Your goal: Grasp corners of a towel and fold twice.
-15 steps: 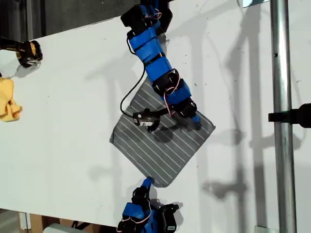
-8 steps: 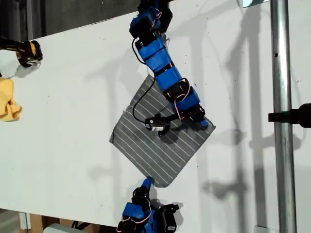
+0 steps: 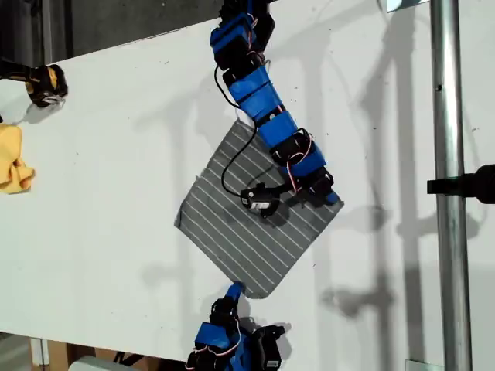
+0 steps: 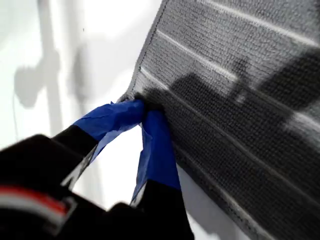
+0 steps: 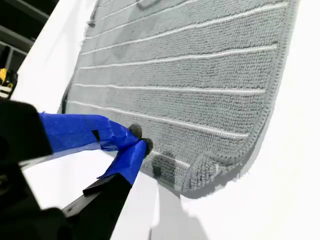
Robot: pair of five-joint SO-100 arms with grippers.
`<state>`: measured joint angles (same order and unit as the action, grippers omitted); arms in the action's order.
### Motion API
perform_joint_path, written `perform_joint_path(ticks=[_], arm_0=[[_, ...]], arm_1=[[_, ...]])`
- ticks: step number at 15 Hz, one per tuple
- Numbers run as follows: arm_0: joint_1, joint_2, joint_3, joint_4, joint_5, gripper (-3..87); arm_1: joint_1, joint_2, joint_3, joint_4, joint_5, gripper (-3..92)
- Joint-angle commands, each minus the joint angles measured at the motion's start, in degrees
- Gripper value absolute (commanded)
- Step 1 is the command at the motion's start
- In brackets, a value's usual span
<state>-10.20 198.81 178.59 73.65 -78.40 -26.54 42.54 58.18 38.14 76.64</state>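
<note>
The grey striped towel (image 3: 247, 224) lies flat on the white table (image 3: 100, 232), turned like a diamond. My first gripper (image 3: 331, 199) reaches down from the exterior view's top and sits at the towel's corner on that view's right. In the first wrist view its blue fingertips (image 4: 142, 107) are closed at the towel's (image 4: 240, 100) edge. My second gripper (image 3: 232, 291) comes up from the exterior view's bottom edge. Its closed fingertips touch the towel's (image 5: 190, 75) hem (image 5: 137, 142) just beside the rounded near corner (image 5: 220, 170), which is slightly raised.
A yellow cloth (image 3: 11, 158) and a black-and-yellow object (image 3: 46, 83) lie at the exterior view's far left. A vertical metal pole (image 3: 448, 185) with a black clamp (image 3: 468, 185) stands at that view's right. A cable (image 3: 228, 166) loops from the upper arm over the towel.
The first arm has swung toward the exterior view's right, bringing its gripper from over the towel to the towel's right corner. The second arm and the towel have stayed put.
</note>
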Motion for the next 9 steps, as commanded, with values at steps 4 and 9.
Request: perform_joint_path(ticks=[4,9], arm_0=[[0.53,0.35,0.18,0.26,0.62,-2.2],[0.44,0.35,0.18,0.18,0.70,-2.2]], arm_1=[[-3.16,11.43,14.15,6.50,5.54,-0.1],[-4.92,19.69,22.41,11.43,8.53,-0.1]])
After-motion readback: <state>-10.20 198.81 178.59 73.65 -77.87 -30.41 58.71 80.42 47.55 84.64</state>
